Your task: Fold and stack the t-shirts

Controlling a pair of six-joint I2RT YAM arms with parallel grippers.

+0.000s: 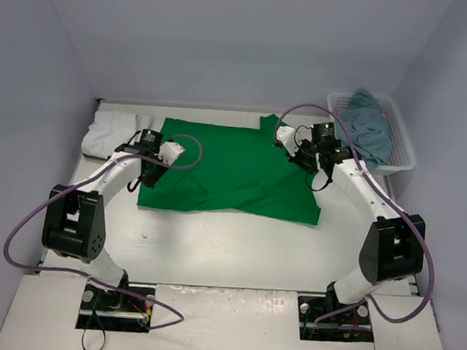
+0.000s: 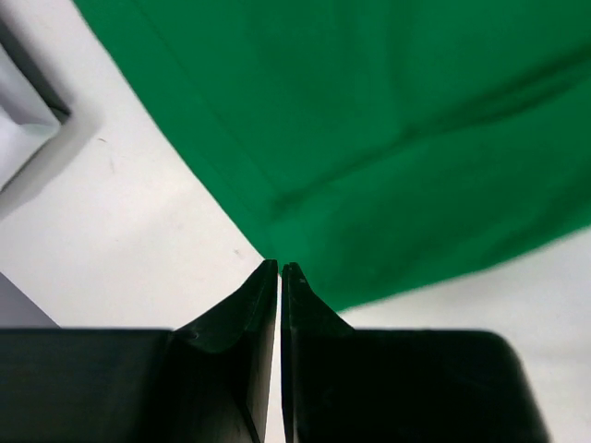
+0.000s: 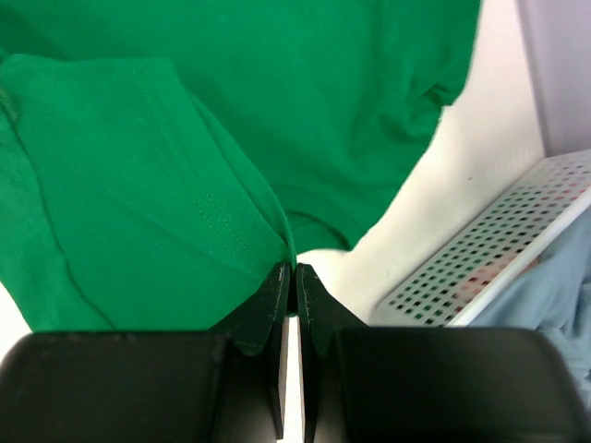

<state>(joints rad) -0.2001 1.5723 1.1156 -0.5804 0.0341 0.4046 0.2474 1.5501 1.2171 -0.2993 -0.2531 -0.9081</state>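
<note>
Green shirt lies spread on the bench, between the two arms and mostly flat. On its right side a stitched flap, by the look a sleeve, is turned in over the body. In the right wrist view the flap's crease runs straight into the fingertips.

Right jaws: closed, tips together, with the green fold ending right between them. I judge this a pinch on the flap's edge, since cloth this thin lets the tips meet. Likely reason for the hold: bringing the sleeve inward squares that side before the body gets folded.

Left jaws: closed, only a hairline gap. They sit at the shirt's near-left corner, tips just at the hem. The cloth there lies flat on the bench and none shows between the tips, so nothing is held as far as I can see. The spot makes sense as the next pick point, or as a press to keep the corner from sliding.

Other stock:
- White shirt is folded at the far-left of the bench, just beside the green one.
- Teal shirt is heaped in the basket at far right — parked out of the working area.

Stage, as a judgement: an early fold on the green shirt, and no stack is visible yet.

Risk: a pull on the right pinch could drag the whole shirt askew — the left corner is not gripped.
</note>
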